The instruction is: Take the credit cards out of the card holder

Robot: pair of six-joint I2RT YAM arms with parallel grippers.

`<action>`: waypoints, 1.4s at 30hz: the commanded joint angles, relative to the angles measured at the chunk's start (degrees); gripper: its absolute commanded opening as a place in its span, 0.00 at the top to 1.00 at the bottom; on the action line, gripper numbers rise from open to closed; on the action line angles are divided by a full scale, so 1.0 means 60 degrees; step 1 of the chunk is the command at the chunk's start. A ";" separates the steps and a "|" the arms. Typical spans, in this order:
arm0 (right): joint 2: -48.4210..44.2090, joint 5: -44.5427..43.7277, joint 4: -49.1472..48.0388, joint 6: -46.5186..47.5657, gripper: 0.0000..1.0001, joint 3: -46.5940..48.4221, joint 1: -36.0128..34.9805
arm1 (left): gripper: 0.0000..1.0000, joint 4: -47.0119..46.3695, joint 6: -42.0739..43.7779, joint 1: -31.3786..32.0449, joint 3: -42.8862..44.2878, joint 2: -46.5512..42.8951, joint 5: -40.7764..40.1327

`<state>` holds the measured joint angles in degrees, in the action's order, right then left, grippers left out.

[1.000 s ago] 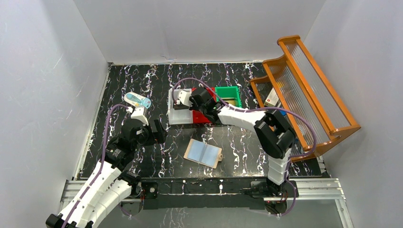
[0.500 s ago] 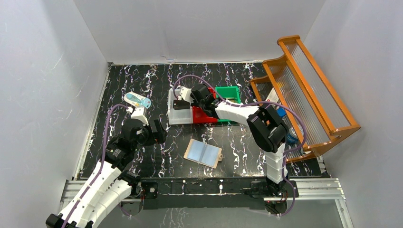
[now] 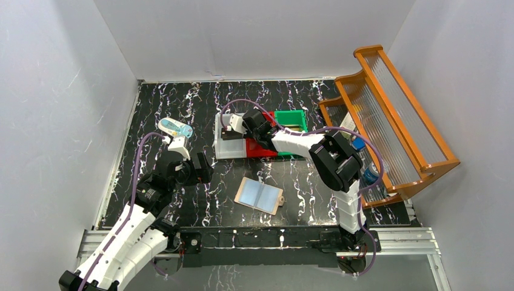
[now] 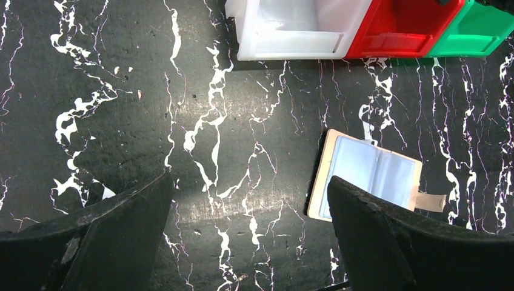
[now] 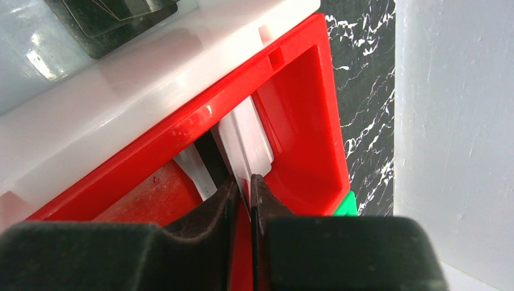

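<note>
The card holder [image 3: 259,195] lies open on the black marbled table, its pale blue pockets facing up; it also shows in the left wrist view [image 4: 370,176]. My left gripper [image 4: 248,200] hovers open over bare table just left of it. My right gripper [image 5: 243,182] reaches into the red bin [image 5: 303,121]. Its jaws stand a narrow slit apart around the edge of a silvery credit card [image 5: 245,136] that stands upright in the bin. A second pale card edge [image 5: 194,167] leans beside it. A black credit card [image 5: 115,18] lies in the white bin [image 5: 151,79].
White [image 3: 229,150], red [image 3: 260,150] and green [image 3: 291,120] bins stand in a row at mid-table. A wooden rack [image 3: 388,121] with small boxes fills the right side. A pale blue-and-white object [image 3: 176,128] lies at the left. White walls close in the table.
The right jaws have parted slightly around the silvery card, and the right arm's elbow has swung left. The left arm and the card holder have not moved.
</note>
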<state>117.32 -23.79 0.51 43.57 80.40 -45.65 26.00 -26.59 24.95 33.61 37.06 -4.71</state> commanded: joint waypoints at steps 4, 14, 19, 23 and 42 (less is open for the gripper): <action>0.0061 0.0018 -0.0086 0.0137 0.75 0.0460 0.0107 | 0.02 0.0091 0.0110 -0.0042 0.0304 0.0023 -0.0036; -0.0306 0.0266 -0.0058 -0.0172 0.56 0.0242 0.0121 | 0.02 0.0083 0.0119 -0.0041 0.0303 0.0019 0.0001; -0.0169 -0.0012 -0.0366 -0.0233 0.50 0.0103 0.0220 | 0.02 0.0091 0.0125 -0.0042 0.0314 0.0074 0.0067; 0.0083 -0.0073 -0.0634 -0.0913 0.51 0.0178 0.0268 | 0.02 0.0091 0.0132 -0.0042 0.0310 0.0119 0.0091; -0.0997 0.0781 -0.0833 -0.2435 0.24 -0.0225 0.0345 | 0.02 0.0089 0.0150 -0.0042 0.0310 0.0265 0.0202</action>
<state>117.21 -21.50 -1.83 33.26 79.70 -43.83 26.00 -26.55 24.95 33.61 38.81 -3.86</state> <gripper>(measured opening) 0.742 0.983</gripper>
